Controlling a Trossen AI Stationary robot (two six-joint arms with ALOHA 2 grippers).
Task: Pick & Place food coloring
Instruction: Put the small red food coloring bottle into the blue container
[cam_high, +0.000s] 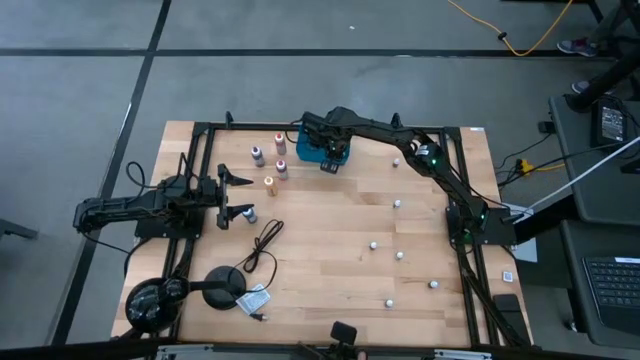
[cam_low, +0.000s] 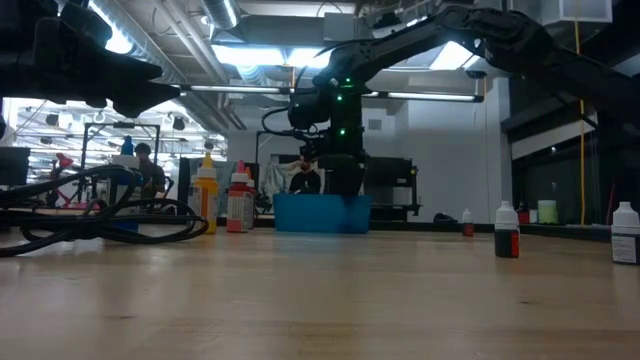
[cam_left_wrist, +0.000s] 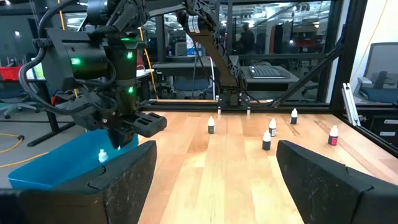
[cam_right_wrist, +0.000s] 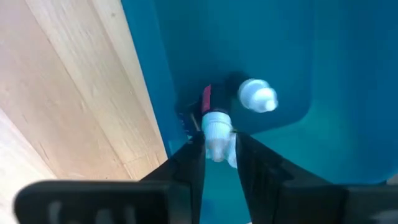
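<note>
My right gripper (cam_right_wrist: 216, 152) points down over the teal tray (cam_high: 312, 148) at the table's far side, shut on a small food coloring bottle (cam_right_wrist: 215, 127) with a pale cap and a red body. Another pale-capped bottle (cam_right_wrist: 257, 96) lies in the tray. Several coloured bottles (cam_high: 269, 184) stand left of the tray, and whitish ones (cam_high: 397, 204) are scattered over the table's right half. My left gripper (cam_high: 243, 196) waits open at the left, facing the tray, touching nothing. My right gripper pinches the bottle between its two fingers at the pale cap end (cam_right_wrist: 216, 142), coming from above and pointing down. The red body (cam_right_wrist: 206, 99) hangs below the fingers over the tray floor. I cannot tell if it touches the floor.
A black cable (cam_high: 265, 245) curls on the table's near left beside a round black stand (cam_high: 225, 283). Black frame rails (cam_high: 470, 270) run along the table's sides. Bare wood shows in the middle between the scattered bottles.
</note>
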